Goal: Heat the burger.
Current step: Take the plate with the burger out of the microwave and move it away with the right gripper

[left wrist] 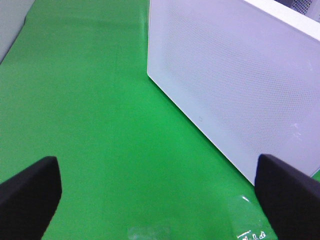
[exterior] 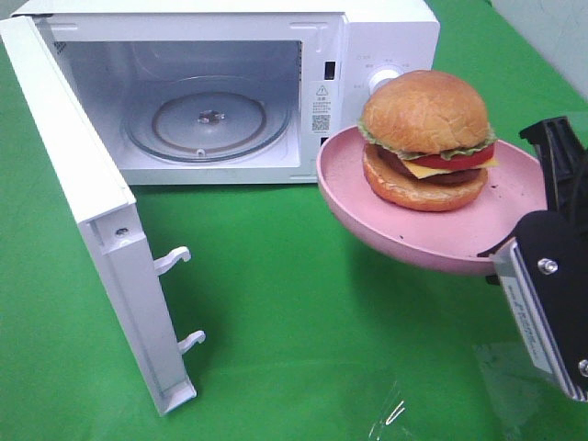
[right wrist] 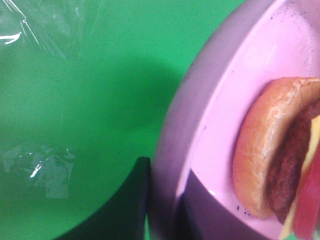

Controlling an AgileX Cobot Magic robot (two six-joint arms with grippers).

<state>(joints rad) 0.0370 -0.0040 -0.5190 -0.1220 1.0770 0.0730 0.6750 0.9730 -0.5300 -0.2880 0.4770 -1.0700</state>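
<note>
The right arm is seen at the right edge of the exterior high view, raised above the green tabletop (exterior: 303,322), with its black claw (exterior: 514,241) reaching in toward the middle. The claw is closed on the near right rim of a pink plate (exterior: 386,216), which is held clear of the tabletop; in the right wrist view one dark finger (right wrist: 125,200) is seen under the rim and a second inside the plate (right wrist: 200,210).

The burger (exterior: 425,140) is carried on the plate, resting near its middle, just beyond the claw and not touched by it. The plate is tilted slightly, its claw side lower in the exterior view. The burger is stood upright, bun dome on top, with lettuce, tomato, cheese and patty stacked below; its stacking axis is roughly vertical.

The plate is held in front of the control panel of a white microwave (exterior: 377,37), whose door (exterior: 92,211) is swung wide open. The glass turntable (exterior: 209,124) is visible inside.

The left claw (left wrist: 160,187) is spread wide open, nothing between its fingers, hovering over the tabletop beside the outer face of the door (left wrist: 240,85).
</note>
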